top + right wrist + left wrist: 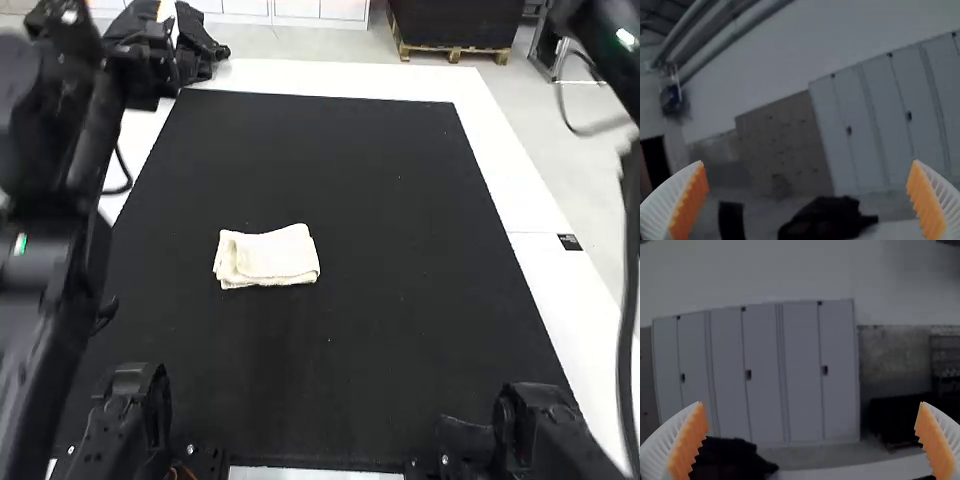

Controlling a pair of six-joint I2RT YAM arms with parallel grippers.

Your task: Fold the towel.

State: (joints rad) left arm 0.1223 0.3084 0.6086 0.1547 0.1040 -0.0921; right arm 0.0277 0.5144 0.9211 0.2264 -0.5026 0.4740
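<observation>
A white table (565, 295) bears a black mat (420, 200), with white surface left bare along the far and right sides. On the mat, left of centre, lies a cream towel (275, 256), folded into a small bundle. A black label (569, 242) sits toward the right edge.

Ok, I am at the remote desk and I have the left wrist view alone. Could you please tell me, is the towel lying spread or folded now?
Observer: In the high view, the towel lies folded into a small, roughly rectangular bundle, with layers visible at its left end.
Operator: Thank you. And the right hand, does it hold something?
Observer: No. In the right wrist view, the right hand is open, with nothing gripped between its fingers.
</observation>
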